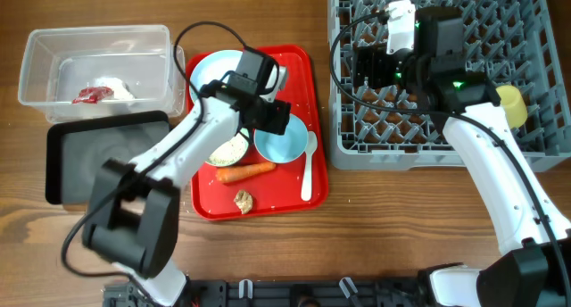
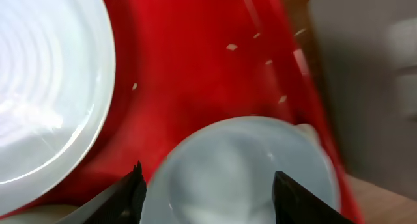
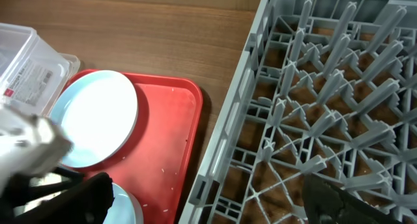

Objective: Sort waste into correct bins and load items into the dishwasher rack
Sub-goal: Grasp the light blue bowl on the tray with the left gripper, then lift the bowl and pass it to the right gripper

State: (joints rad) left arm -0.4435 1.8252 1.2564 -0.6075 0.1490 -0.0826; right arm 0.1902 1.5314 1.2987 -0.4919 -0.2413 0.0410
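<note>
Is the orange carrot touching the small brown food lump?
Apart. Overhead view shows bare red tray between the orange carrot and the small brown food lump.

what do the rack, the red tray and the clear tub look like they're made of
The dishwasher rack looks like moulded grey plastic, matte, with thin ribs and pegs formed in one piece. The red tray is probably hard plastic, glossy, since it shows light streaks. The clear tub seems to be transparent plastic, slightly cloudy; you can see through its walls.

The red tray (image 1: 299, 70) looks like glossy, smooth plastic. At its three o'clock, the grey rack (image 1: 384, 153) is matt plastic on a grained wooden table (image 1: 401, 227).
</note>
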